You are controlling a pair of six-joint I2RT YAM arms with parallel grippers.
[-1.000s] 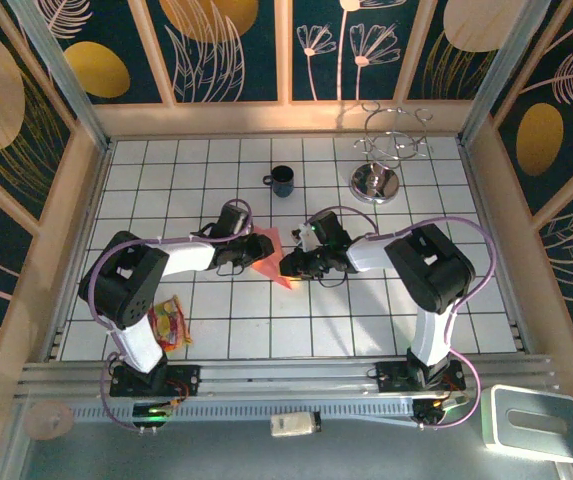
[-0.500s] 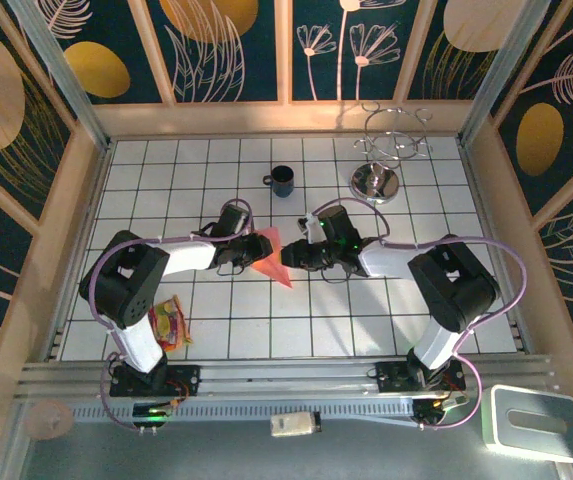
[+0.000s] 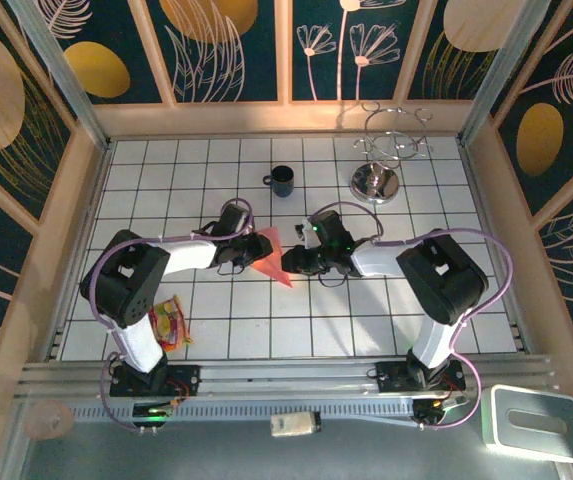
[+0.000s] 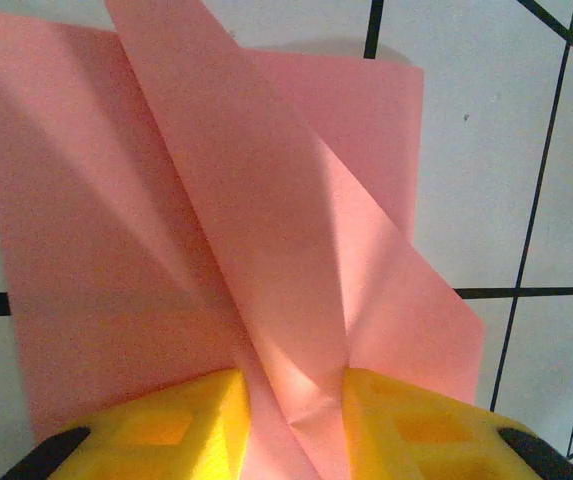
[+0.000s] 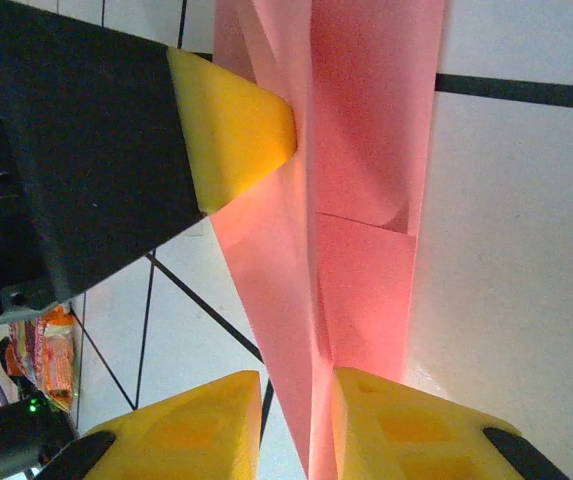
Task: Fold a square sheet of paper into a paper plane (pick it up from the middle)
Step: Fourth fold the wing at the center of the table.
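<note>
While both arms meet at mid-table, the left gripper (image 4: 291, 420) and right gripper (image 5: 296, 425) each straddle a raised fold of the paper plane (image 3: 271, 256), jaws part open around the pink sheet from opposite sides. The work appears to be mid-crease; next, the fold likely needs pressing flat along its centre line without tearing.

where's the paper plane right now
In the top view, the paper plane lies mid-table between the left end effector and right end effector, below the dark mug.
</note>
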